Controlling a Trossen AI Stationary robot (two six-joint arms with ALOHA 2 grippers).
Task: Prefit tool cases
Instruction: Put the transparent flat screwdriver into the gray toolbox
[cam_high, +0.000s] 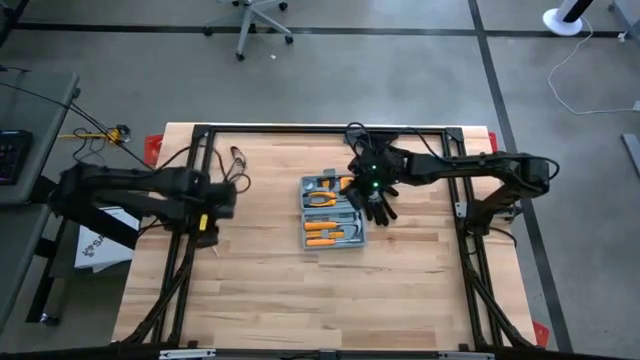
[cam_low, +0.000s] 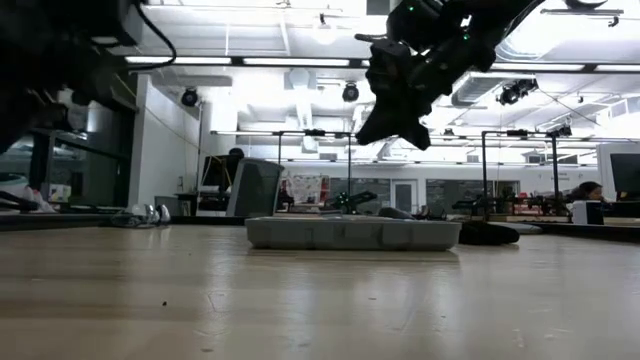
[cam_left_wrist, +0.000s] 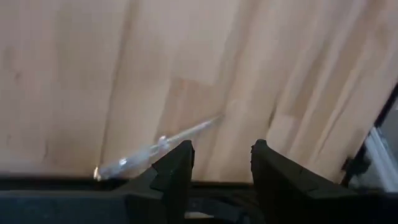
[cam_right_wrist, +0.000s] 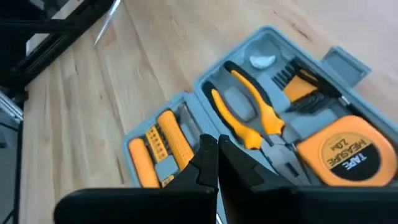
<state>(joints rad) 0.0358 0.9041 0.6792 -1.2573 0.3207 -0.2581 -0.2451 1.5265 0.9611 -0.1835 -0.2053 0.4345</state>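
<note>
The grey-blue tool case (cam_high: 332, 212) lies open and flat on the table's middle, with orange pliers (cam_right_wrist: 249, 112), a tape measure (cam_right_wrist: 345, 152) and orange bits (cam_right_wrist: 163, 146) in its moulded tray. In the low view the tool case (cam_low: 352, 232) rests on its underside. My right gripper (cam_right_wrist: 217, 152) is shut and hovers above the case's far right part, well clear of it; it also shows in the high view (cam_high: 368, 185) and the low view (cam_low: 395, 105). My left gripper (cam_left_wrist: 222, 158) is part open, moving over bare wood near the table's left edge (cam_high: 207, 215).
Black work gloves (cam_high: 379, 207) lie against the case's right side, also visible in the low view (cam_low: 487, 233). A thin clear stick (cam_left_wrist: 155, 149) lies on the wood by my left gripper. A small dark item (cam_high: 238, 155) sits far left. Bare wood stretches across the near half (cam_high: 320, 300).
</note>
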